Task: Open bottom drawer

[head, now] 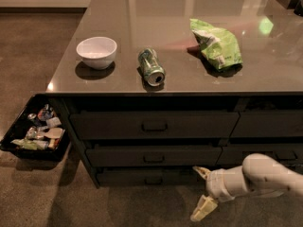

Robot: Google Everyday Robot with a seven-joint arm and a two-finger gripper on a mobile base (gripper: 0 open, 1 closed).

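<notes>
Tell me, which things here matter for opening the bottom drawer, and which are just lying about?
For the job: bottom drawer, shut; gripper, jaws open, low right, near its right end.
Lying about: white bowl, tipped can and green bag on the counter; bin on the floor.

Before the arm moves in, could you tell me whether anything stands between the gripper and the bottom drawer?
Nothing visible does. The gripper, open, hangs low at the right, near the right end of the bottom drawer; nothing lies between it and the centre handle, nor on the floor in front.
</notes>
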